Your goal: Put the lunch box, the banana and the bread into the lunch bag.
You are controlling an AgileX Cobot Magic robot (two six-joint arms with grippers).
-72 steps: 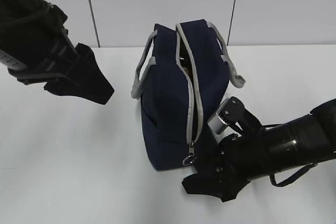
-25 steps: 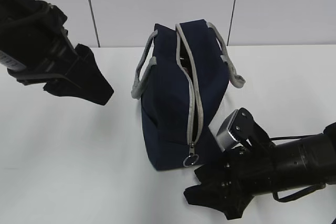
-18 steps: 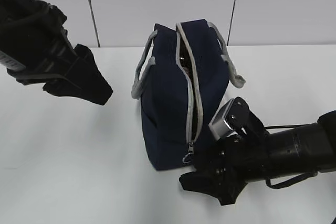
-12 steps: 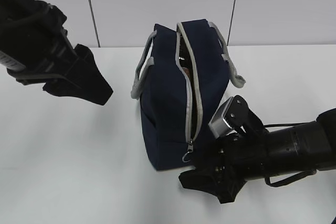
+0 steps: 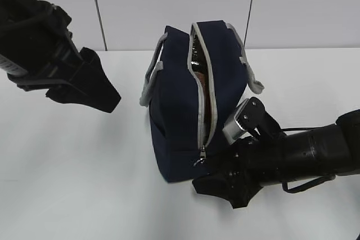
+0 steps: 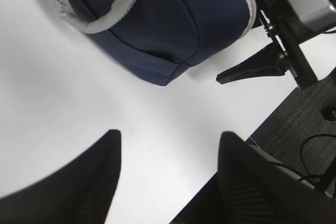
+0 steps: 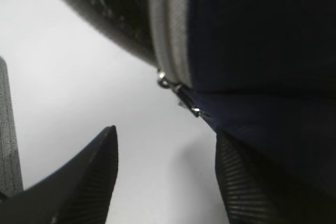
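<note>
The right gripper holds its jaws wide over bare white bench; just ahead hangs the zipper pull at the near end of the navy lunch bag, whose zipper gapes. The left gripper, jaws also wide and empty, hovers well apart, the bag's grey strap handle beyond it.

The lunch bag is showing matt navy cloth with coarse grey woven straps; the tabletop is looking smooth, white and faintly glossy.
</note>
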